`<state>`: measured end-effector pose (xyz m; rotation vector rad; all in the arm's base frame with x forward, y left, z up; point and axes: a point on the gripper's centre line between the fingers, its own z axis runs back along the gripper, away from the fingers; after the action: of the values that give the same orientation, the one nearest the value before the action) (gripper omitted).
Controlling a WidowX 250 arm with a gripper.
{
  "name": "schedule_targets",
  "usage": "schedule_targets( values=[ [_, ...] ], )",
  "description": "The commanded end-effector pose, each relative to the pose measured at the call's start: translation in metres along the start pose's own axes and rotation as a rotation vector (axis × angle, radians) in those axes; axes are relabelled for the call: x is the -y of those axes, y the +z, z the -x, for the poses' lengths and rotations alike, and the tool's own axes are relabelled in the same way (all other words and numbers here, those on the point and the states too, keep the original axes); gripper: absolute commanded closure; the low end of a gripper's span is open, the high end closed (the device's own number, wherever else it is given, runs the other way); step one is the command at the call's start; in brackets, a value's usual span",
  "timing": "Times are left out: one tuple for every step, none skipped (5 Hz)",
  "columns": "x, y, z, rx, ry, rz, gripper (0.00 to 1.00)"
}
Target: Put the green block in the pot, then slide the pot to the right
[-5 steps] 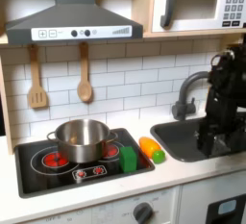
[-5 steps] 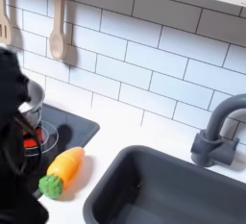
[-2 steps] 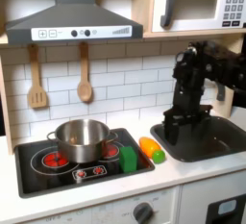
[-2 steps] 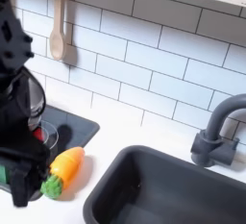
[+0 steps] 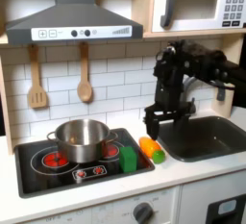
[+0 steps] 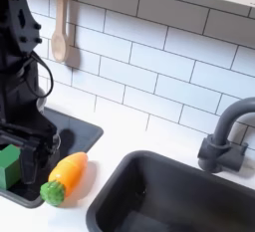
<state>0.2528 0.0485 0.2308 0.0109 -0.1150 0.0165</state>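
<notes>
The green block stands on the black stove's front right corner, just right of the silver pot, which sits on the stove's middle. My gripper hangs open and holding nothing above the white counter, a little right of and higher than the block. In the second exterior view the gripper points down just right of the green block. The arm hides most of the pot there.
A yellow, orange and green toy vegetable lies on the counter between the stove and the sink. A grey faucet stands behind the sink. Two wooden utensils hang on the tiled wall.
The arm has swung from over the sink towards the first exterior view's left and now hangs above the toy vegetable, near the green block. The pot and the block have not moved.
</notes>
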Motion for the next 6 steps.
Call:
schedule_targets(
  values=[
    [-0.023, -0.005, -0.019, -0.002, -0.005, -0.011, 0.00],
    [-0.036, -0.009, -0.030, 0.003, -0.016, -0.017, 0.00],
    [-0.042, -0.014, -0.038, 0.005, -0.021, -0.023, 0.00],
    [-0.045, -0.020, -0.042, -0.001, -0.028, -0.016, 0.00],
    [-0.044, -0.030, -0.043, -0.018, -0.051, -0.012, 0.00],
    [-0.044, -0.033, -0.048, -0.012, -0.037, -0.018, 0.00]
  ],
)
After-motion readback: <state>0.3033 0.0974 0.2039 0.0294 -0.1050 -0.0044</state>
